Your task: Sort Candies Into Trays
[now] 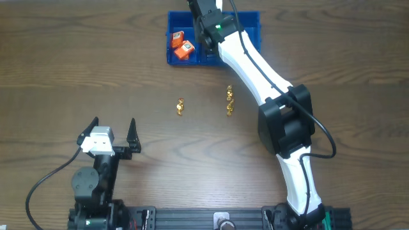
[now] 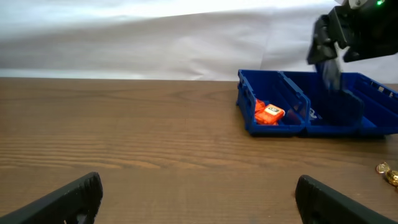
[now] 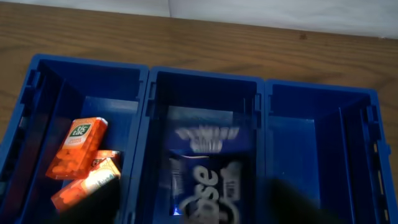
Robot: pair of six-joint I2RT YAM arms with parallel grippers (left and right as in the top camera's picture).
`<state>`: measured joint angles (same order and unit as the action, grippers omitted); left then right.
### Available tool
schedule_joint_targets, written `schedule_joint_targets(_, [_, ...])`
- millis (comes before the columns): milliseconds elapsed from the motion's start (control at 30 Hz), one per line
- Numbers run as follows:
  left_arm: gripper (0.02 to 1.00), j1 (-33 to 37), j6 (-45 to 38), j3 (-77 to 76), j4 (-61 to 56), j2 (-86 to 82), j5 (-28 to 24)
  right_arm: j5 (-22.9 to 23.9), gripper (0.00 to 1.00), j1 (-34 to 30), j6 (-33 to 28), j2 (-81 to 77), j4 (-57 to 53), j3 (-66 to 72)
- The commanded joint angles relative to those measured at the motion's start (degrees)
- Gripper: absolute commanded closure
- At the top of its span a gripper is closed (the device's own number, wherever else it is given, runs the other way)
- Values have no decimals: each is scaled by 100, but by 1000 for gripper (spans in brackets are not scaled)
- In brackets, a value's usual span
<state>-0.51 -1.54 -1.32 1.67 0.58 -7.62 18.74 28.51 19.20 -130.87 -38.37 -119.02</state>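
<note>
The right gripper [image 2: 330, 70] hangs over the middle of 3 compartments in the blue tray [image 1: 253, 22], reached there by the right arm stretching across the table [image 1: 77, 64] from its base. Straight below it, in that middle compartment, is a blue packet [image 3: 208, 180] that shows smeared in the right wrist view. This gripper is spread, but I cannot tell whether it touches the packet.

The left gripper [image 1: 114, 122] sits raised, close to its own base at the near left of the table, its 2 fingers spread wide with nothing between them and nothing touching them.

In the tray's left compartment lie 3 orange boxes [image 1: 182, 45], one leaning partly over the others. The tray stands at the far edge of the table, a little right of the middle.

On the bare wood between the tray and the arm bases lie small gold-wrapped candies [image 1: 180, 107] in 2 spots: one near the centre line, and more [image 1: 229, 101] just beside the right arm's white link. The candies lie well apart from the left gripper, and nothing stands between it and them.
</note>
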Motion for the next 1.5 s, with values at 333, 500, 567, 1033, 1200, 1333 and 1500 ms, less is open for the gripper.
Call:
schedule_joint_targets(333, [20,22,-17,105,201,-33,-122,2,3,323,369,951,-1318,-479])
schedule_joint_targets(500, [20,22,-17,105,201,-33,-122,-4,3,876,955,1298,-2094,-516])
schedule_joint_targets(567, [20,22,-17,105,201,-33,-122,-149,3,1069,1252,1268,-2406,-511])
schedule_joint_targets(1033, [20,22,-17,105,203,-33,-122,-1169,1,1615,2330,-328,-3488,-507])
schedule_joint_targets(1200, [20,22,-17,105,203,-33,-122,-1506,1,1617,2411,-861,-3501,-507])
schedule_joint_targets(1333, [20,22,-17,105,201,-33,-122,-1606,1,1626,2411,-1056,-3469,-507])
schedule_joint_targets(1500, [20,22,-17,105,203,-33,-122,-1609,29,1648,2411,-1137,-3357,-507])
